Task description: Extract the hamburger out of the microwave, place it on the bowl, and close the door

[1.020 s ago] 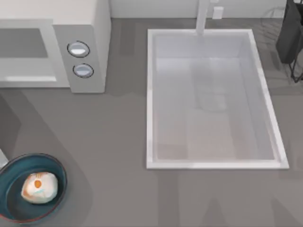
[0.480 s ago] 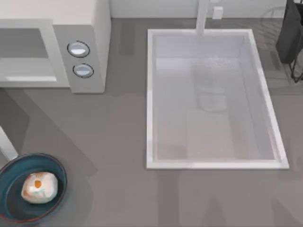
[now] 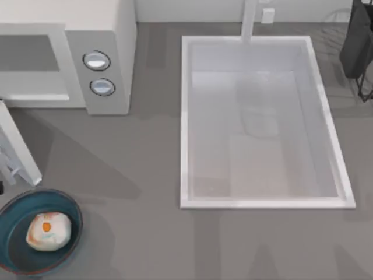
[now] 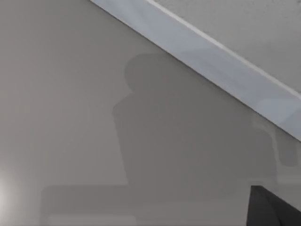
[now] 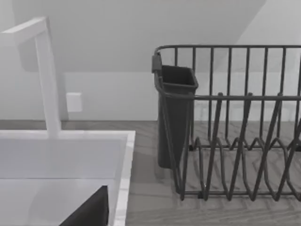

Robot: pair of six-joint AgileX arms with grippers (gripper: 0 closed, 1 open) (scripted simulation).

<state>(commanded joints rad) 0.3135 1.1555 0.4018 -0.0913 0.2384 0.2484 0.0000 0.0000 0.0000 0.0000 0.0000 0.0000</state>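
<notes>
The hamburger (image 3: 49, 231) sits in the bowl (image 3: 11, 216) — door (image 3: 20, 153) ajar beside the microwave (image 3: 108, 35); either claw's state, cannot tell.

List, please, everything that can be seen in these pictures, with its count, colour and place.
microwave: one, off-white, top view's far left.
knobs: two, silver-rimmed, on its control panel.
door: one, white, swung out at the left edge, in front of the cavity.
bowl: one, dark teal, near left corner.
hamburger: one, pale cream with orange, in the bowl.
sink: one, white, centre right.
faucet: one, white, behind the sink.
dish rack: one, dark, far right.
</notes>
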